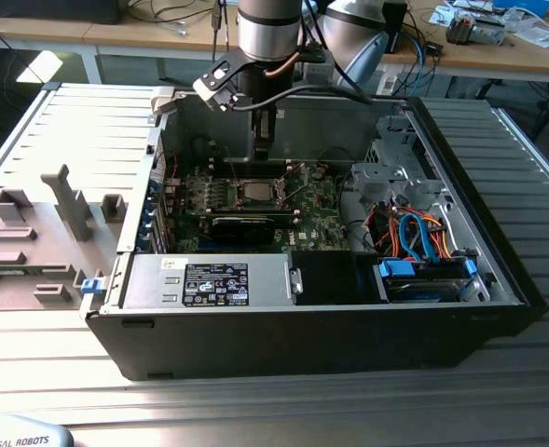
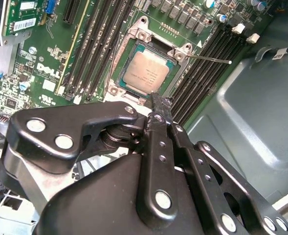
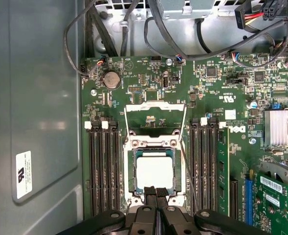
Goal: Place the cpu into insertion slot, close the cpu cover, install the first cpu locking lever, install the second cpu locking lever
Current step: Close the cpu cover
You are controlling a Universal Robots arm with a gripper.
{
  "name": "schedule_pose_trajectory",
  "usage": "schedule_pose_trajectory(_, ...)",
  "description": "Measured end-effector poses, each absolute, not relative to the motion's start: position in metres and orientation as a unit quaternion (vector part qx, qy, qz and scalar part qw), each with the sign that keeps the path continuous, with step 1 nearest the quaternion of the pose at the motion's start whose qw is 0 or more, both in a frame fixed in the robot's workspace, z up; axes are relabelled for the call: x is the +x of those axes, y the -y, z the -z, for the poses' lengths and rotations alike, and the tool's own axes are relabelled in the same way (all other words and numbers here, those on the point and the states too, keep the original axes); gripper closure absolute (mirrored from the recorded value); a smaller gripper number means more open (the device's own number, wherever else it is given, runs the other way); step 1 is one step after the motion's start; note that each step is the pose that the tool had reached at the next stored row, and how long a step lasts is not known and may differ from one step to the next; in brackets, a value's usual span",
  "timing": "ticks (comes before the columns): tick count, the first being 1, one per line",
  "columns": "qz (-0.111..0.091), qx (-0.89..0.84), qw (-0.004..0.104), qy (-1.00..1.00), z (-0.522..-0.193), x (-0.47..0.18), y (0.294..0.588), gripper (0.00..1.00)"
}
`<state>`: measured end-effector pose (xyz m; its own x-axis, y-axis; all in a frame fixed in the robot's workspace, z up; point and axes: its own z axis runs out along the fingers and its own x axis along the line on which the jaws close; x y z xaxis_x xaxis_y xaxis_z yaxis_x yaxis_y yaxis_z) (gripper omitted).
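The cpu [image 3: 155,172] lies flat in the insertion slot [image 3: 132,169], toward the far middle of the open computer case [image 1: 302,349]. Its metal top faces up, and being square it has no long axis. The cpu cover [image 3: 153,105] stands swung up, apparently to give access to the socket. The hand [image 3: 156,192] hovers at the chip's edge, fingers pressed together on nothing, seemingly set to push.

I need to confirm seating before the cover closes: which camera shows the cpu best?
The first wrist view: it looks almost straight down on the cpu lying in the insertion slot, only one edge hidden by the gripper. The second wrist view shows the cpu slanted; in the exterior view the cpu is a small pale square.
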<state>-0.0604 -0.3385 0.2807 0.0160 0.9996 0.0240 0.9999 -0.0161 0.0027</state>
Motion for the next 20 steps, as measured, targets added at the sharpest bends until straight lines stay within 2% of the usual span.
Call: schedule_pose_trajectory(20, 0.009, -0.713, 0.007, 0.701, -0.281, -0.048, 0.339, 0.89)
